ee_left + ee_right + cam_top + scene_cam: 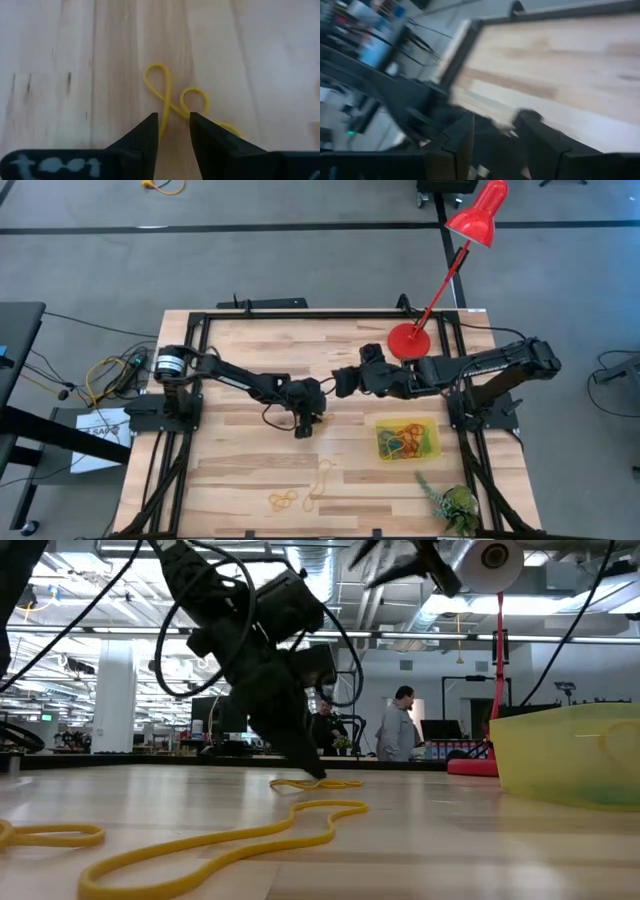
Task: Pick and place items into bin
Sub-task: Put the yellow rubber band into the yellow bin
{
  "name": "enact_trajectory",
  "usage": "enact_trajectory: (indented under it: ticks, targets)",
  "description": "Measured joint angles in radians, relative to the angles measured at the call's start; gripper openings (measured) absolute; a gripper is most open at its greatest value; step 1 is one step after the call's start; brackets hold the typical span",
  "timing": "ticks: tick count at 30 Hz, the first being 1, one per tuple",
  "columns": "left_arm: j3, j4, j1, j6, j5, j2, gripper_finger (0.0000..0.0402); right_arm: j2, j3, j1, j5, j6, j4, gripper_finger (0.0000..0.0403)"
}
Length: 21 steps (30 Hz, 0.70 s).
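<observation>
A twisted yellow rubber band [167, 95] lies flat on the wooden table. My left gripper [173, 122] is open and slants down over it, with a fingertip on either side of the band's near end. In the low view its tips [318, 776] are at the table beside that band [325, 783]; whether they touch it I cannot tell. My right gripper [343, 380] hangs high over the table's middle, open, nothing between its fingers [492, 130]. The yellow bin [408, 418] stands to the right and holds several coloured bands.
More yellow bands lie near the front edge [283, 500] [322, 478]; they show large in the low view [230, 840]. A green plant sprig [450, 502] lies at the front right. A red lamp's base [408, 340] stands behind the right arm. People stand beyond the table.
</observation>
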Motion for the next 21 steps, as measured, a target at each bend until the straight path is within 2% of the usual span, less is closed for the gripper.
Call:
enact_trajectory:
  ticks: [6, 14, 18, 21]
  targets:
    - [0.013, -0.001, 0.000, 0.029, -0.032, 0.020, 0.0100, 0.000, 0.000, -0.013, -0.016, -0.137, 0.164, 0.0140]
    - [0.013, 0.001, 0.000, 0.136, -0.060, 0.024, 0.0097, 0.003, 0.000, -0.013, -0.020, -0.165, 0.174, 0.0139]
    - [0.017, 0.012, 0.002, 0.192, -0.001, 0.056, 0.0058, 0.007, 0.000, -0.013, -0.020, -0.165, 0.170, 0.0137]
    - [0.018, -0.011, 0.003, 0.158, 0.043, 0.066, 0.0013, 0.007, 0.000, -0.013, -0.021, -0.165, 0.168, 0.0137]
